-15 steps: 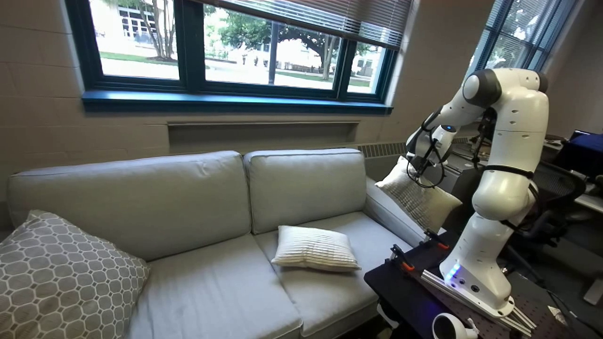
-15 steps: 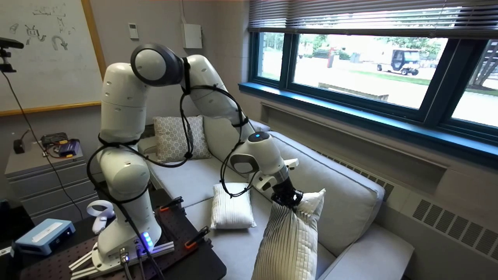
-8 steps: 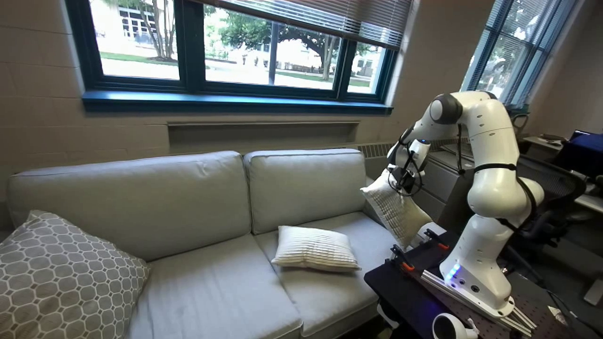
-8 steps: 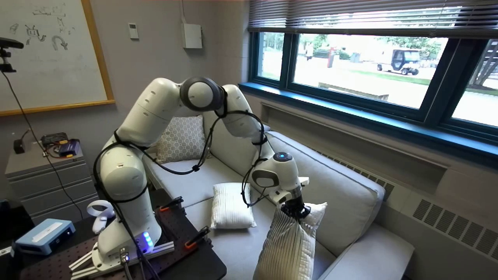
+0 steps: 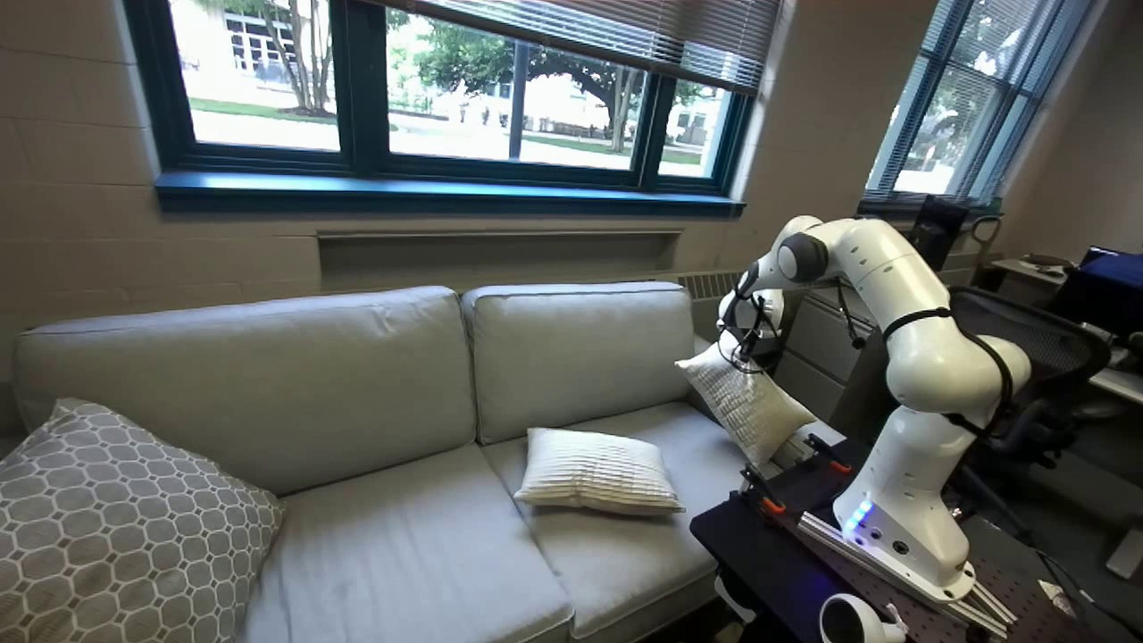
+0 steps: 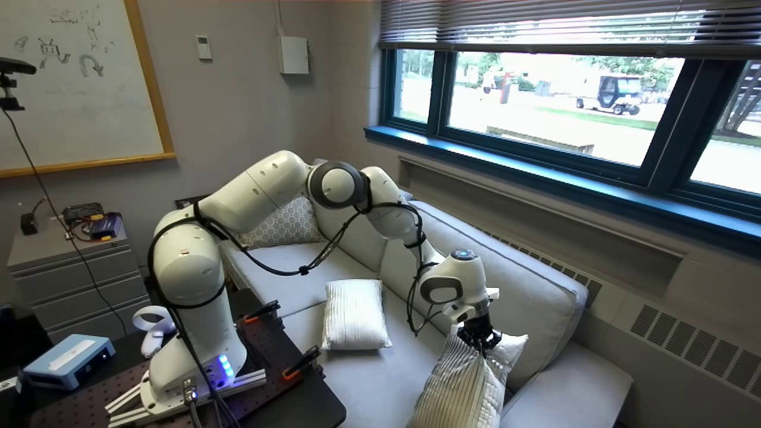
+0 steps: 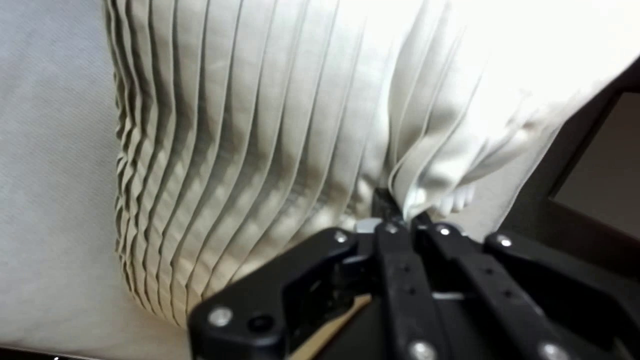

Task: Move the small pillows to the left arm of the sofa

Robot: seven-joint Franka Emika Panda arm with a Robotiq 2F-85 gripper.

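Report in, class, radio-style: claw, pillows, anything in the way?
Claw shut on a small pillow near the armrest; contact with armrest unclear. Other small pillow lying on the sofa seat. Nothing seen blocking the way.

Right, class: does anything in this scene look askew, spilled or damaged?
Only the held pillow looks askew: it is tilted, its pleats bunched where the tool pinches it, while the other small pillow lies flat on the sofa. That is probably just the grip; no spill or damage shows.
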